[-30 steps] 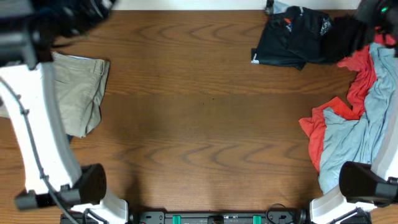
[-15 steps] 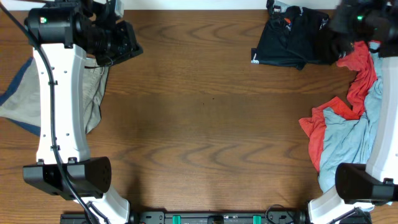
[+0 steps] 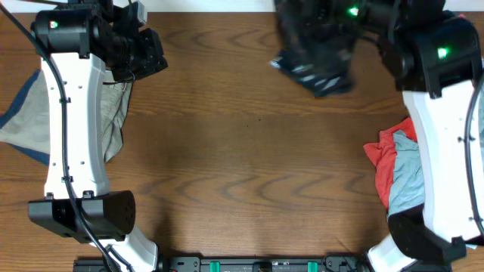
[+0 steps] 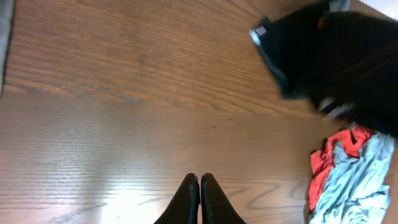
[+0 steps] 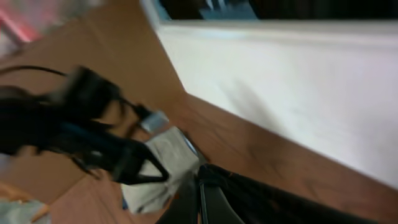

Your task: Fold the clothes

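The black jersey (image 3: 314, 68) hangs blurred above the table's far middle, lifted by my right arm. In the right wrist view my right gripper (image 5: 200, 177) is shut on a fold of the jersey's black cloth (image 5: 280, 199), which trails off to the right. The jersey also shows at the top right of the left wrist view (image 4: 336, 56). My left gripper (image 4: 199, 180) is shut and empty, high above bare wood; from overhead it sits at the far left (image 3: 147, 57), well apart from the jersey.
Tan trousers (image 3: 113, 121) lie at the left edge under my left arm. A heap of red and light-blue garments (image 3: 393, 166) lies at the right edge, also in the left wrist view (image 4: 348, 168). A white wall runs behind the table's far edge.
My right arm has swung left, carrying the jersey from the far right corner to the far middle and off the table. The left arm has hardly moved in the last half second.
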